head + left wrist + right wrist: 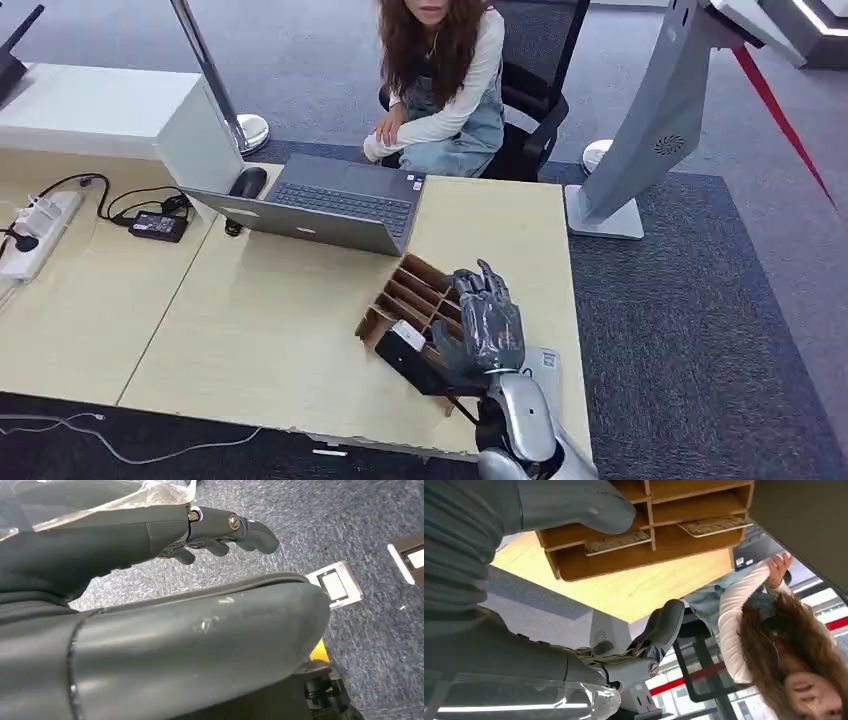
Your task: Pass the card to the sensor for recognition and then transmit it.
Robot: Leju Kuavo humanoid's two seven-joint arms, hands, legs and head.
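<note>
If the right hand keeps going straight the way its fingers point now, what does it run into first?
Probably the seated woman: the right hand hovers open over the wooden card organizer's near end, fingers pointing past the laptop's right side toward her.

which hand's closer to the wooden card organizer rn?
Right. The right hand hovers directly over the wooden card organizer on the table, fingers spread. The left hand hangs low over the carpet, away from it.
</note>
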